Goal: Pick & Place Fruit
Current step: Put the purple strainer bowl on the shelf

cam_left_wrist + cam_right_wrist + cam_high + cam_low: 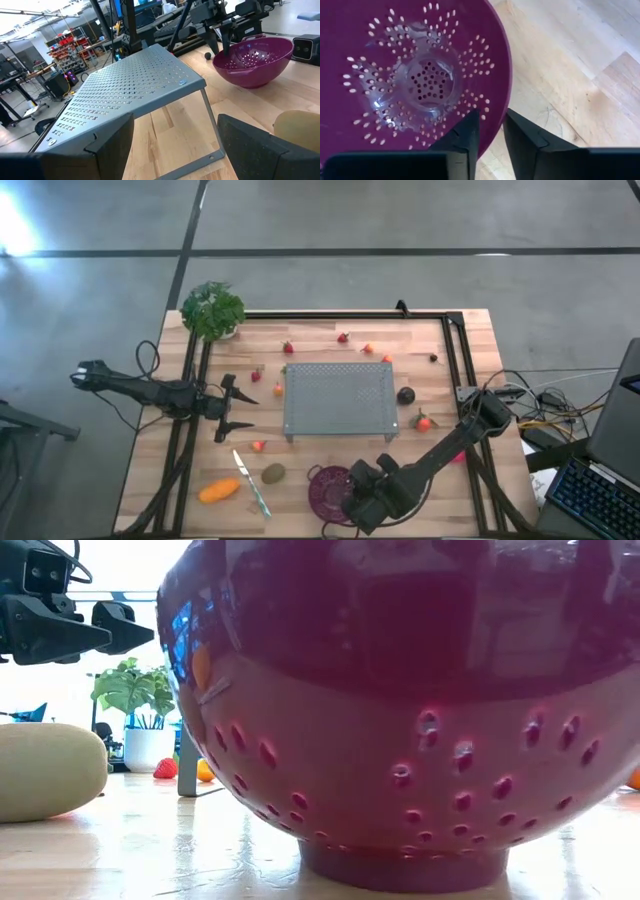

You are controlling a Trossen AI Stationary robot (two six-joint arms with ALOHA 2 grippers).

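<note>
purple plastic colander (pixel 331 488) sits on the wooden tabletop (pixel 450 380) just in front of the grey perforated metal stand (pixel 337 397), nothing in it; judged to be the drop point for the fruit.

right gripper (pixel 490 131) is at the colander's rim, jaws narrow, one finger inside the wall and one outside, straddling it. looks like a grip on the rim to steady or shift the bowl, not a fruit pick. whether the pads actually press the wall, cannot tell.

left gripper (pixel 240 409) hovers just left of the stand, jaws wide and holding nothing, aimed toward the stand. likely waiting.

fruit all loose on the tabletop: strawberries (pixel 288 347) behind the stand and one (pixel 259 445) at its front-left corner; dark round one (pixel 405 395) and orange mandarin (pixel 424 422) just right of it; brown-green oval (pixel 273 473) and orange piece (pixel 219 491) front-left of it, beside the knife (pixel 250 482). potted plant (pixel 212 310) stands well behind-left.

no readable writing or labels.
</note>
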